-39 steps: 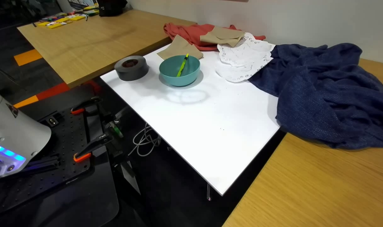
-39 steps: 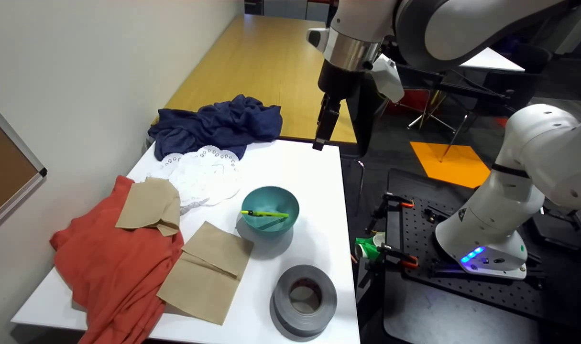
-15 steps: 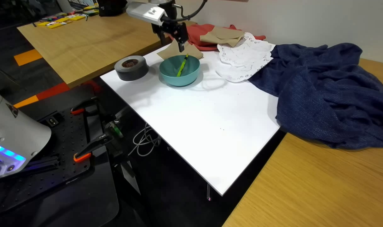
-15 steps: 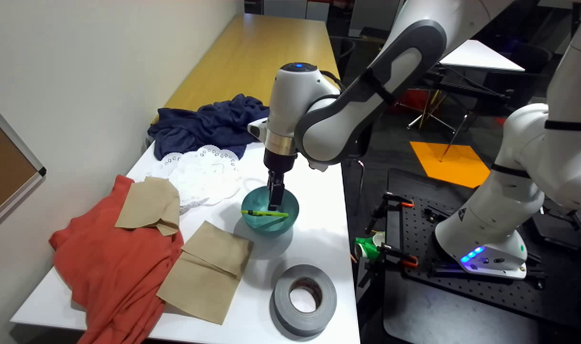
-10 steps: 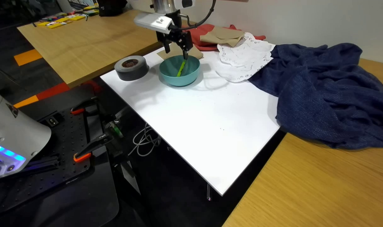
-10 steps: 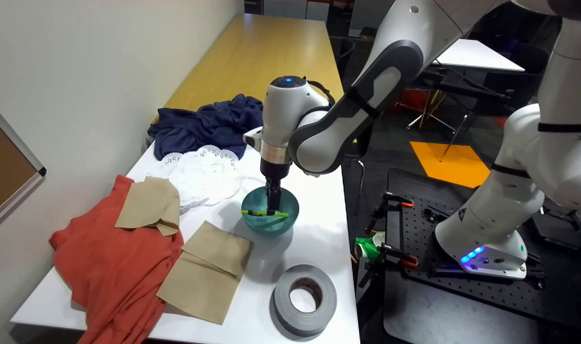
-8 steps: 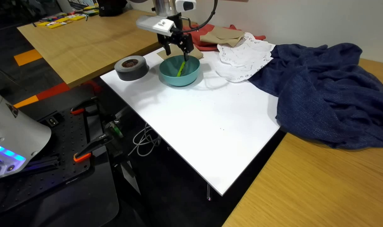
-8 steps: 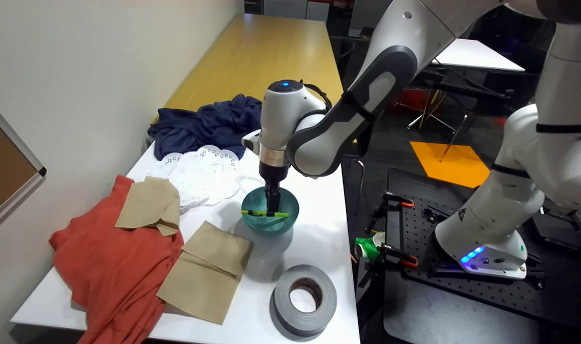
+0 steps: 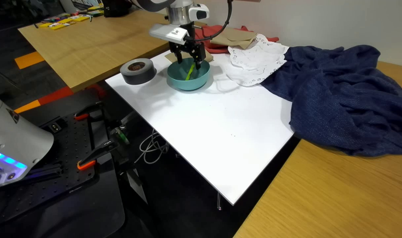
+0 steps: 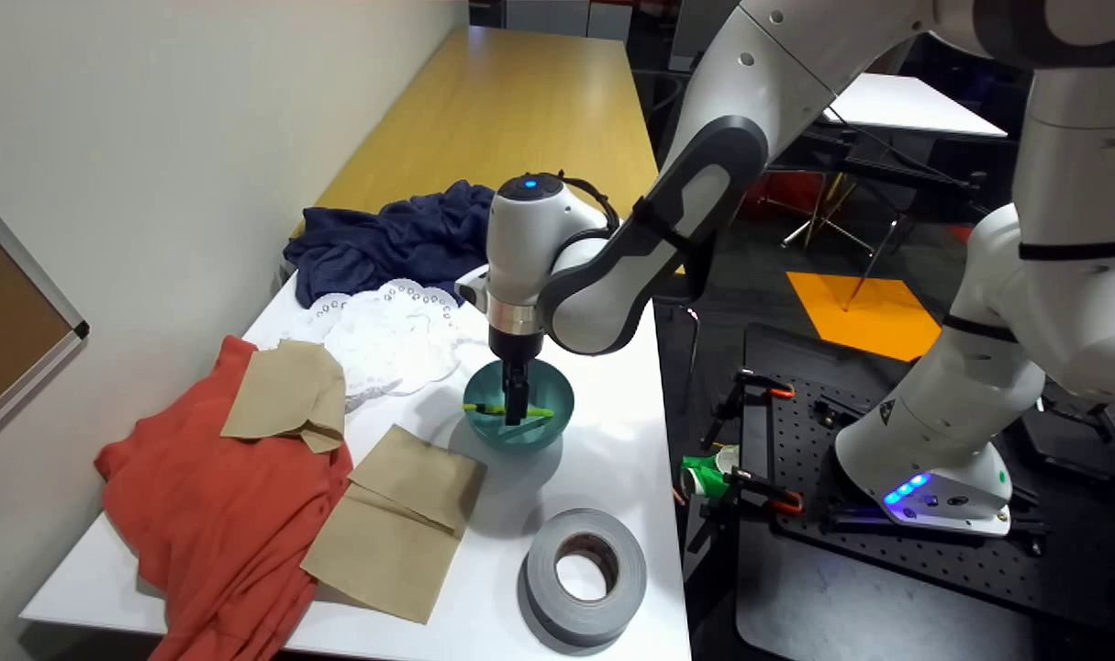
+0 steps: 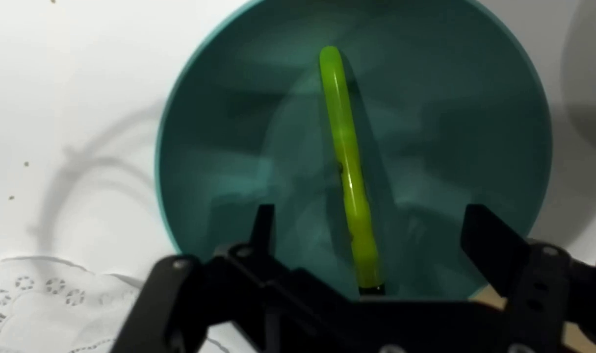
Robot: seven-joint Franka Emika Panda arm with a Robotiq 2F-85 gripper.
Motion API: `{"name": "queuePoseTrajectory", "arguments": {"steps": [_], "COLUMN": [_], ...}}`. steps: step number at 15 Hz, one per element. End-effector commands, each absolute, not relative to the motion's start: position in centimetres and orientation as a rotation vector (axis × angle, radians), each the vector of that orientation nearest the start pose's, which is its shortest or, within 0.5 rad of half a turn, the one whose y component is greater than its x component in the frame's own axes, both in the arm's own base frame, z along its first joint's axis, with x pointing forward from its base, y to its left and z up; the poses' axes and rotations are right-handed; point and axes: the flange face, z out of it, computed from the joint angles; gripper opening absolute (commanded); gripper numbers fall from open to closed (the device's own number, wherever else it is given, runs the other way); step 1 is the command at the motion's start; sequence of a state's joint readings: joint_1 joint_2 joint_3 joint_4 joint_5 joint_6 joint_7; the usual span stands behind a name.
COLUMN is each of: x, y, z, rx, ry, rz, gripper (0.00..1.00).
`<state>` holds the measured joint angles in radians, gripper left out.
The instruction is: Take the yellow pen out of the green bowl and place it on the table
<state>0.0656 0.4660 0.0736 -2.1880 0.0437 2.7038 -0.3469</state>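
Yellow-green and slim, the yellow pen [image 11: 351,171] lies aslant in the green bowl [image 9: 187,85], between the sides of the claw [image 11: 369,211], which is spread wide and grasping nothing. A slight turn would probably square the claw to the barrel; it should then sink without scraping the bowl's wall, pinch near mid-length and rise past the rim. Above the claw, the arm [image 10: 722,101] slopes down to a near-vertical wrist [image 10: 514,318].
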Motion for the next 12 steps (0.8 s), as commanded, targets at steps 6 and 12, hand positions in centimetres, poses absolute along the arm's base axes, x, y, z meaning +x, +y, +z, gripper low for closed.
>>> {"name": "queuePoseTrajectory", "arguments": {"steps": [6,12], "x": [56.89,57.0], "y": [8.31,8.38], "z": [16.48,16.73], "rx": [-3.022,-3.023], "ry": [-0.648,-0.643], "rz": [-0.115,-0.125], "gripper": [0.27,0.04]}}
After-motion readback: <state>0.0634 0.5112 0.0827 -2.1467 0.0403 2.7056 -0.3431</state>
